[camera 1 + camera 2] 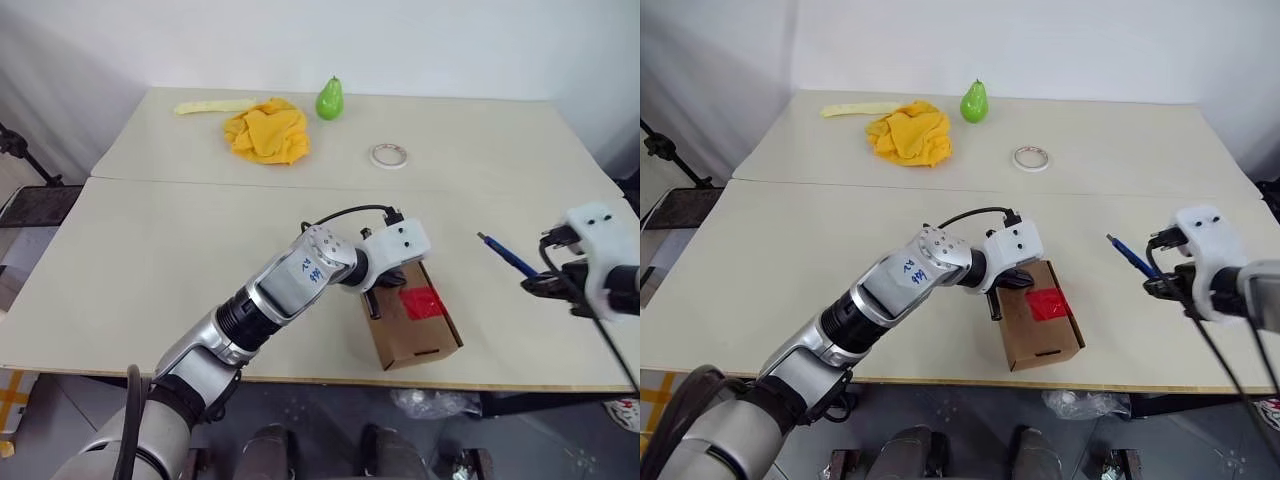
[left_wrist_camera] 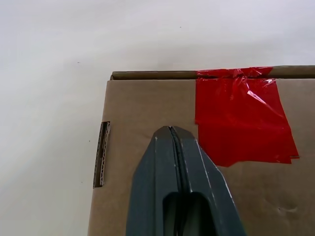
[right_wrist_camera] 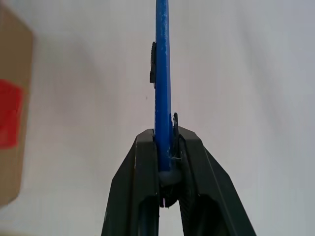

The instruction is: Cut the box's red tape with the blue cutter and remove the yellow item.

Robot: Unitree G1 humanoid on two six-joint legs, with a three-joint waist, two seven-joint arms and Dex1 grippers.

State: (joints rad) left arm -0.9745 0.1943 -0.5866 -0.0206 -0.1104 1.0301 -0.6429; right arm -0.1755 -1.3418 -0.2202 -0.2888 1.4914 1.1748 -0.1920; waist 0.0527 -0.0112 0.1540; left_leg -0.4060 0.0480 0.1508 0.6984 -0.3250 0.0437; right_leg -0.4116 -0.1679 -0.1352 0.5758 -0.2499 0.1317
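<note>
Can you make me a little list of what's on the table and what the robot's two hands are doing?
box: brown carton near the table's front edge, still closed
red tape: patch on the box's top, cut along the lid's edge
left hand: shut, resting on the box top beside the tape
right hand: shut on the blue cutter, off to the box's right
far side: yellow cloth, green pear, white tape roll

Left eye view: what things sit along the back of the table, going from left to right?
Long pale yellow strip → crumpled yellow-orange cloth heap → green pear → white tape roll ring.
</note>
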